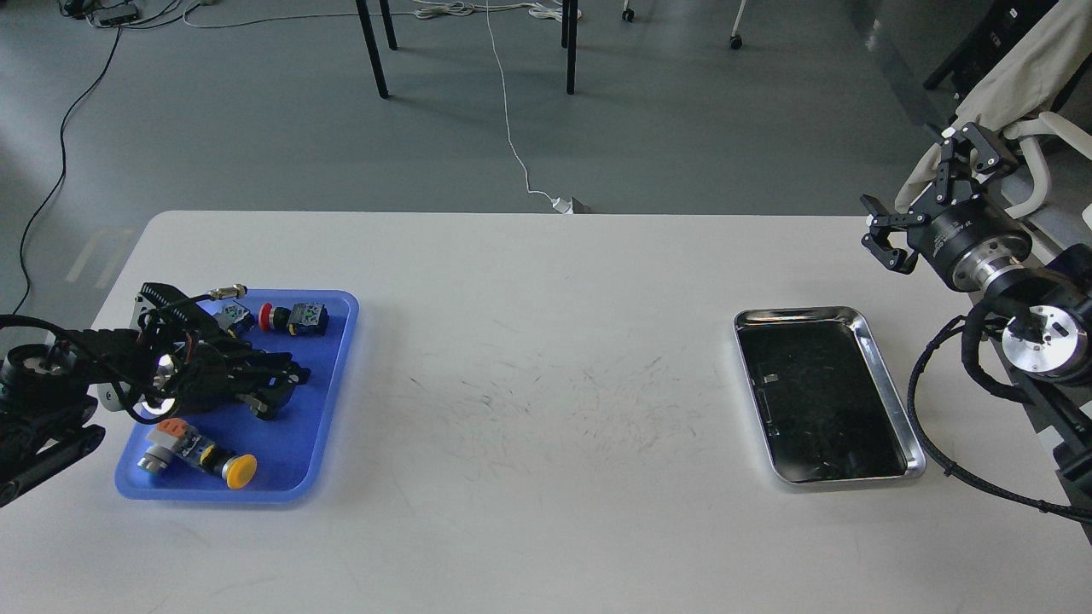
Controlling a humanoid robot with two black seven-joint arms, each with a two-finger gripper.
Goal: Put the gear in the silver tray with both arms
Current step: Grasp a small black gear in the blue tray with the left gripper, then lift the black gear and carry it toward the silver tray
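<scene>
Over the blue tray (pixel 328 341), left gripper (pixel 277 388) sits low, can't tell its fingers' state. Right gripper (pixel 926 200) hangs wide open and empty past the silver tray (pixel 887 375).

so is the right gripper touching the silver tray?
Apart. Head view: right gripper hovers past the table's far right edge, bare white tabletop between it and the silver tray.

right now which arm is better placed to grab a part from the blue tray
Left. The left gripper is already down over the blue tray among the parts, beside the yellow push button. The right gripper is raised, open, at the far right beyond the silver tray.
</scene>
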